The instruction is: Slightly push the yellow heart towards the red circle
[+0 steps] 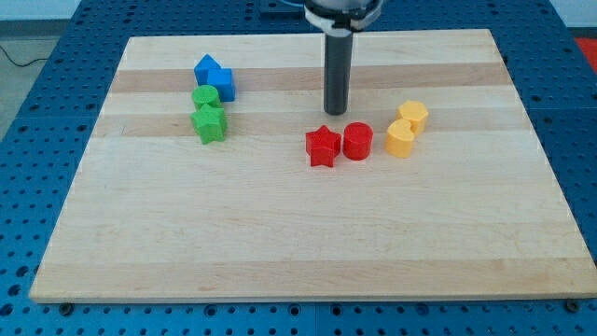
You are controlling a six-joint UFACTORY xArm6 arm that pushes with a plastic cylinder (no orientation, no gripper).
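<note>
Single camera view, wooden table (280, 243) on a blue perforated base (37, 112).

My tip (336, 111) sits just above the middle of the table, the dark rod rising straight up out of the view's top. No jaws on this rig: the arm ends in the bare rod, so nothing is gripped or held. The tip touches no block.

Red pair: red circle (357, 141) lies at about 5 o'clock from the tip, close by. Red star (323, 147) sits at 9 o'clock of the red circle, touching it or nearly so; it is at roughly 7 o'clock from the tip.

Yellow pair: yellow heart (400, 139) lies at 3 o'clock of the red circle, near it with a clear gap between them. From the tip it is at about 4 o'clock. A second yellow block (413, 116), possibly a hexagon, shape not certain, stands at 1 o'clock of the heart, touching or just beside it.

Left cluster, well apart from the tip at about 9 o'clock: two blue blocks (214, 77), a triangle and a cube, at the top; green round block (206, 97) just beneath them at 6 o'clock; green star (210, 123) below that again. All four stand tight together in a short column.
</note>
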